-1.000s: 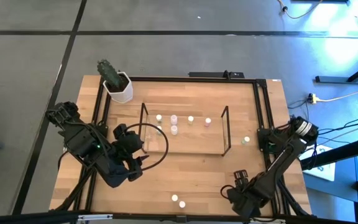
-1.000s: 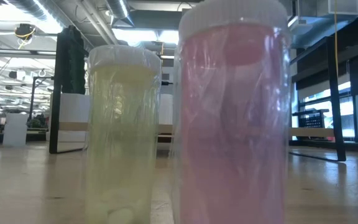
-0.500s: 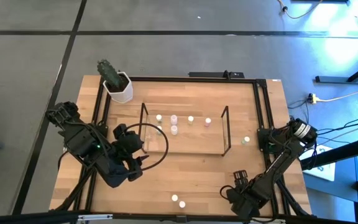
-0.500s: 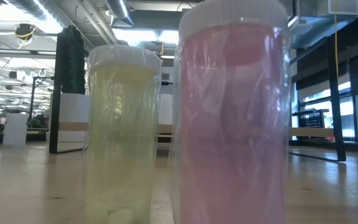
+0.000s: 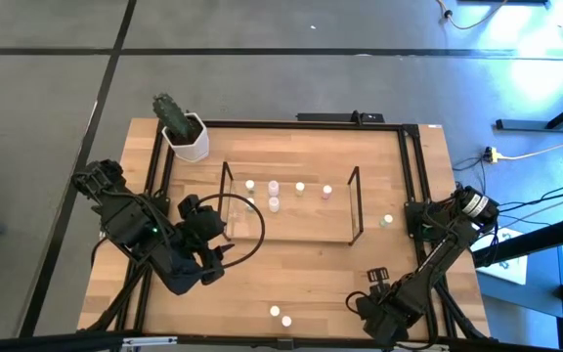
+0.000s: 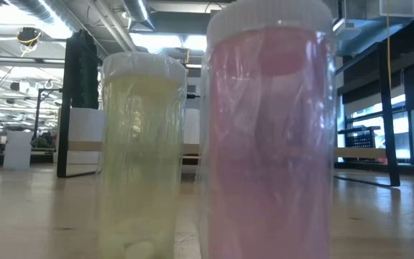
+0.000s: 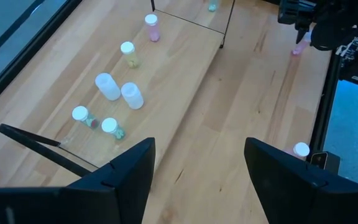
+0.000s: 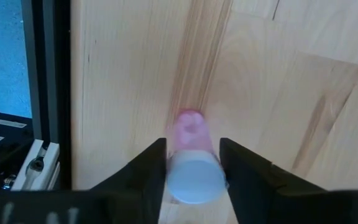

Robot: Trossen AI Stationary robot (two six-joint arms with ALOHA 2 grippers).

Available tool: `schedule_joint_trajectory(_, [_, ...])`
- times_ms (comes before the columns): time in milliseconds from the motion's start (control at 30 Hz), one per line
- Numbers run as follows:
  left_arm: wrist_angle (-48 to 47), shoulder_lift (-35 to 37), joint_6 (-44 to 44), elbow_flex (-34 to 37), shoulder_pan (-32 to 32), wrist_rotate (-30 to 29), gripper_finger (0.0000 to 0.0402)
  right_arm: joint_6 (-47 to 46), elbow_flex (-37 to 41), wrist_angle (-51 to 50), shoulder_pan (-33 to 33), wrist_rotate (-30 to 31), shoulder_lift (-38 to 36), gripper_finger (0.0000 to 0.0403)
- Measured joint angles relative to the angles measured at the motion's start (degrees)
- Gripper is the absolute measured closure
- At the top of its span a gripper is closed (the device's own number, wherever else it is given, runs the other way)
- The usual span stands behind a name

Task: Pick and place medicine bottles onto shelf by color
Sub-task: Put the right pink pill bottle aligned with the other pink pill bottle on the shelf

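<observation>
My right gripper (image 5: 374, 278) is near the table's front right and is shut on a pink medicine bottle with a white cap (image 8: 194, 179). The bottle also shows below that gripper in the left wrist view (image 7: 299, 48). My left gripper (image 5: 217, 256) is open and empty near the left end of the clear shelf (image 5: 352, 205). Several bottles (image 5: 273, 187) stand on their bases inside the shelf. A greenish bottle (image 5: 388, 221) stands to the shelf's right. Two bottles (image 5: 280, 316) stand at the front edge, and the low view shows them close up, one yellowish (image 6: 139, 151) and one pink (image 6: 268, 129). My right gripper pinches the pink bottle between its two fingers, on the sides of its upper body just under the cap (image 8: 190, 144). The fingers come from above, pointing down. The bottle is upright, cap toward the wrist; whether its base is on the table I cannot tell.
A white hexagonal pot with a cactus (image 5: 186, 137) stands at the far left corner. A dark frame rail (image 5: 404, 166) runs around the wooden table. Bare wood (image 5: 311, 264) lies between the shelf and the front edge.
</observation>
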State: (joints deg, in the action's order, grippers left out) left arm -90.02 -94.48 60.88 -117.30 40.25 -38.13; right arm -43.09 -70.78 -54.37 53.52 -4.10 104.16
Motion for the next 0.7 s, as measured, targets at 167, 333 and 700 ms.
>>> schedule_joint_trajectory(167, [0.0,0.0,0.0,0.0,0.0,0.0,0.0161,0.0,0.0,0.0,0.0,0.0,0.0,0.028])
schedule_joint_trajectory(333, [0.0,0.0,0.0,0.0,0.0,0.0,0.0161,-4.5,0.0,0.0,-0.1,0.4,0.0,0.0284])
schedule_joint_trajectory(700, [0.0,0.0,-2.3,0.0,0.0,0.0,0.0161,-8.8,-10.0,-7.8,-3.1,-0.4,0.0,0.0284])
